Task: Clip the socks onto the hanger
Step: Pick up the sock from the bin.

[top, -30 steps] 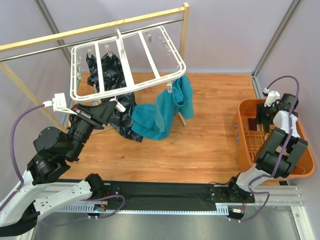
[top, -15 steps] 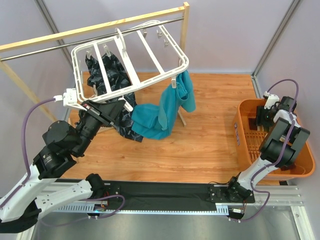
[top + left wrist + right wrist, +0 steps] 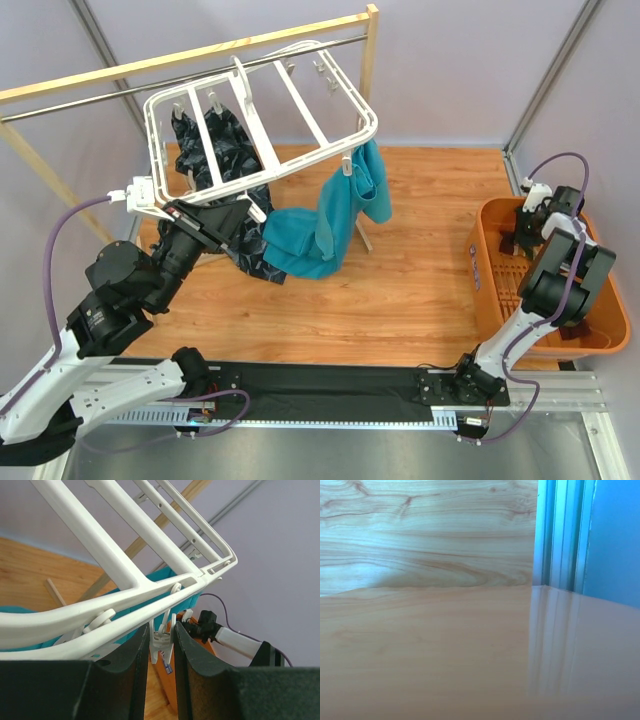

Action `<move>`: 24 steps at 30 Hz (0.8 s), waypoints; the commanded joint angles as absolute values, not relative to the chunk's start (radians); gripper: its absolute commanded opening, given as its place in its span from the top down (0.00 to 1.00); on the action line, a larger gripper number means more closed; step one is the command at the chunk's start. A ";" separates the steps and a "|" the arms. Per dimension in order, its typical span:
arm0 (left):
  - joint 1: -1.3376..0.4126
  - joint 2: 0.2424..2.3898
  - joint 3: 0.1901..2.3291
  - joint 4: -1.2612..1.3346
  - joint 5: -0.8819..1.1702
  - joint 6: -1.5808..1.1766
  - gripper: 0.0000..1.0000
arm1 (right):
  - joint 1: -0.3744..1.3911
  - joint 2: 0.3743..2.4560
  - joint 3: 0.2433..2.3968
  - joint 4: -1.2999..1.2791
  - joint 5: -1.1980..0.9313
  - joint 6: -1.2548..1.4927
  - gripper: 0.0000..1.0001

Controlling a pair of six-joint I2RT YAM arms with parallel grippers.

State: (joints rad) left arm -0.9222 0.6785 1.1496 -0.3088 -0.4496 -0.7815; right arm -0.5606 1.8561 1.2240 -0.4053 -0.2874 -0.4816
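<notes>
Lower centre, our left hand (image 3: 161,632) pinches a small white plastic clip (image 3: 163,649) on the white rectangular hanger (image 3: 117,567). Of our right hand (image 3: 522,238), far right, we cannot tell the opening.

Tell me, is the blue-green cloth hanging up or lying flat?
Hanging up. The teal cloth dangles from a clip at a corner of the hanger, drooping in folds.

Displaying no legible text, brand, number or sign in any view. Bearing only a small bluish mark on the orange basket (image 3: 478,285) wall, too small for reading.
</notes>
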 commanded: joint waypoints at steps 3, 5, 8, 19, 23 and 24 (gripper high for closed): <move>-0.927 0.681 1.167 -0.327 -0.408 -0.773 1.00 | -0.564 1.864 1.201 -0.419 -0.196 -0.489 1.00; -0.927 0.675 1.164 -0.331 -0.408 -0.775 1.00 | -0.563 1.832 1.184 -0.400 -0.202 -0.466 1.00; -0.927 0.657 1.148 -0.325 -0.408 -0.784 1.00 | -0.563 1.731 1.152 -0.379 -0.173 -0.408 1.00; -0.927 0.618 1.094 -0.308 -0.434 -0.807 1.00 | -0.519 1.335 1.029 -0.454 -0.017 -0.120 1.00; -0.927 0.618 1.089 -0.317 -0.446 -0.804 1.00 | -0.473 1.150 1.009 -0.508 -0.024 -0.083 1.00; -0.927 0.618 1.092 -0.324 -0.448 -0.799 1.00 | -0.453 1.116 1.005 -0.520 -0.029 -0.080 1.00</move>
